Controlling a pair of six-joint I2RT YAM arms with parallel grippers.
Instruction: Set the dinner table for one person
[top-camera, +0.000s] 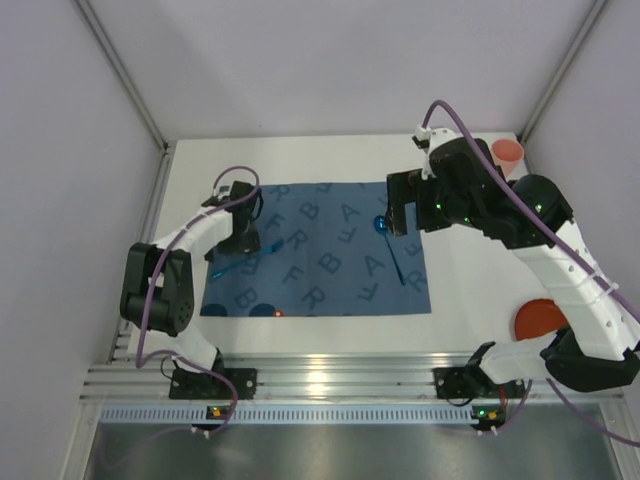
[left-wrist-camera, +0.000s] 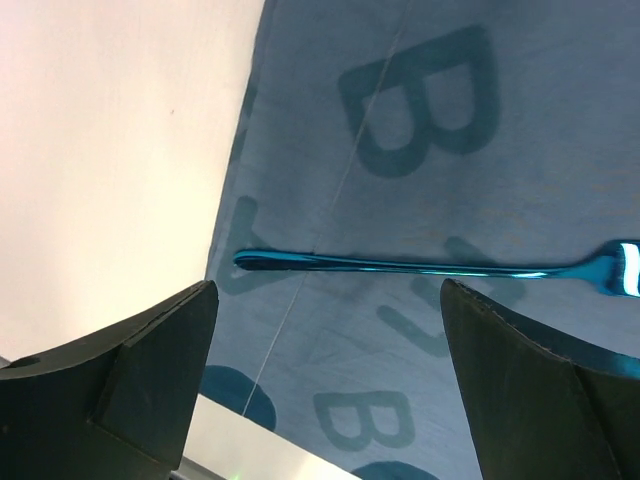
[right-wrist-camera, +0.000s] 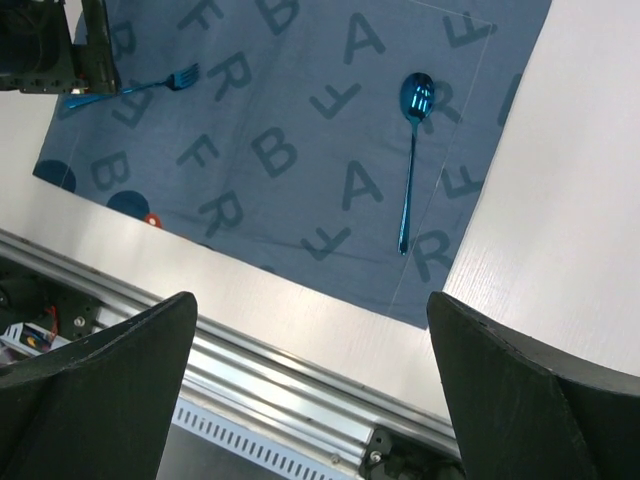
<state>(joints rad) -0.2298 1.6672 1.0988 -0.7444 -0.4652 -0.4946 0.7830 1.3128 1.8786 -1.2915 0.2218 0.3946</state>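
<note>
Both pairs of jaws stood spread, holding nothing. On the white worktop (top-camera: 455, 300), the blue fork (left-wrist-camera: 400, 266) lay on the placemat's (top-camera: 320, 250) left part, crosswise under the left jaws; the orange plate (top-camera: 540, 318) sat off the placemat's right edge — nearer the right arm (top-camera: 560, 270).

Bright, even overhead light gives soft shadows, glare on the near aluminium rail (top-camera: 320, 378) edging the flat white dinner table (top-camera: 460, 290), and blurred wrist-view foregrounds.
</note>
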